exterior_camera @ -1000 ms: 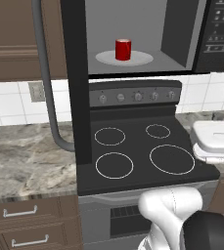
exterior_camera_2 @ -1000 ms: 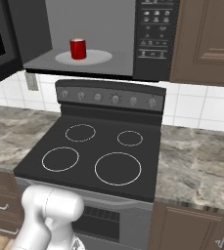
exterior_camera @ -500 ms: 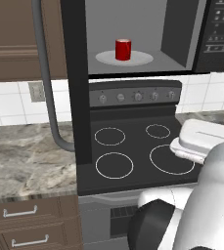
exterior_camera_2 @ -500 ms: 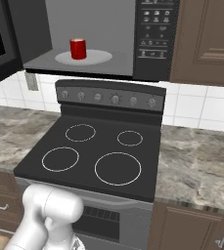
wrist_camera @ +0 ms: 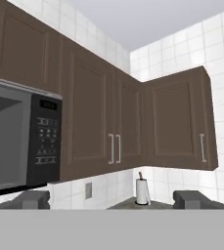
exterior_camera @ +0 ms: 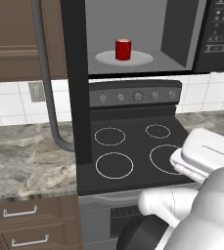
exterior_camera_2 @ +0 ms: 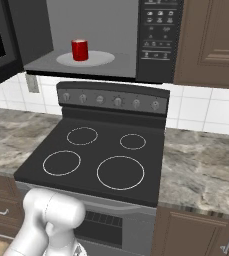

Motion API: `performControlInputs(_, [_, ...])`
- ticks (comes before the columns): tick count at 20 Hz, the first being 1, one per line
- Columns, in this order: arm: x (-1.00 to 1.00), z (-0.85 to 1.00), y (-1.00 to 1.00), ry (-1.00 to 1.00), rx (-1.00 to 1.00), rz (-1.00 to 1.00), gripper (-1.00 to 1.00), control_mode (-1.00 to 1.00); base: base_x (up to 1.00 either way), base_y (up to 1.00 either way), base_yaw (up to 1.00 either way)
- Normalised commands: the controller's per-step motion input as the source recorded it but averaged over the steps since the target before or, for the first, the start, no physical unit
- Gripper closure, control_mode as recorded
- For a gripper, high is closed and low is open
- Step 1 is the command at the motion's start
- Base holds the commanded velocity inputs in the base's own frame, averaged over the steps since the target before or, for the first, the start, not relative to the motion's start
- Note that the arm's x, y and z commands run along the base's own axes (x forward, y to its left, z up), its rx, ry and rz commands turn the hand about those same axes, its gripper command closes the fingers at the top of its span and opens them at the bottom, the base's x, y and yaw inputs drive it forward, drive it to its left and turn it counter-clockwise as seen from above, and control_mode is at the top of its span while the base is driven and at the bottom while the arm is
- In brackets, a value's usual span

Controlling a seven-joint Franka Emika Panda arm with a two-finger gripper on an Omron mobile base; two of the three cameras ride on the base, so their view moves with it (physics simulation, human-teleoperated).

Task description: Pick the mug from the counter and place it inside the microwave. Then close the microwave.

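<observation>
- the mug (exterior_camera: 123, 49) stands upright on the white turntable plate (exterior_camera: 143, 58) inside the microwave (exterior_camera: 182, 44), near the middle of the grey cavity; the right base view shows the same red mug (exterior_camera_2: 79, 50) on the plate (exterior_camera_2: 98, 59).
- the microwave door (exterior_camera: 77, 97) hangs wide open, seen edge-on as a dark slab at the left of the cavity, with its long curved grey handle (exterior_camera: 46, 83) bending down over the bench.
- the button panel (exterior_camera_2: 159, 35) sits at the right of the cavity; it also shows at the left of the hand view (wrist_camera: 44, 141).
- the jaws (wrist_camera: 111, 199) are spread wide with nothing between them; the two dark fingertips (wrist_camera: 33, 199) stand well apart at the bottom of the hand view.
- the hand view looks up at brown wall cabinets (wrist_camera: 113, 132) in a tiled corner, with a paper towel roll (wrist_camera: 142, 191) low between the tips.
- below the microwave lies the black stovetop (exterior_camera_2: 93, 157) with four white rings and a row of knobs (exterior_camera_2: 117, 102) at its back.
- the marbled bench (exterior_camera: 25, 158) runs on both sides of the stove, over brown drawers (exterior_camera: 25, 224).
- the white arm (exterior_camera: 201, 195) crosses the lower right of the left base view, over the stove's right edge.
</observation>
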Motion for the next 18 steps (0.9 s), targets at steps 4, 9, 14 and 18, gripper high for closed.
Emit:
performControlInputs(4, [-0.25, 0.00, 0.59, -0.07, 0.00, 0.00, -1.00, -1.00, 0.00, 0.00, 0.00])
performControlInputs(9, [-0.21, 0.00, 0.69, -0.03, 0.00, 0.00, -1.00, -1.00, 0.00, 0.00, 0.00])
performControlInputs(14, [-0.17, 0.00, 0.66, 0.00, 0.00, -0.03, -1.00, -1.00, 0.00, 0.00, 0.00])
performControlInputs(18, [-0.01, -0.01, 0.62, 0.00, -0.03, -0.08, -1.00, -1.00, 0.00, 0.00, 0.00])
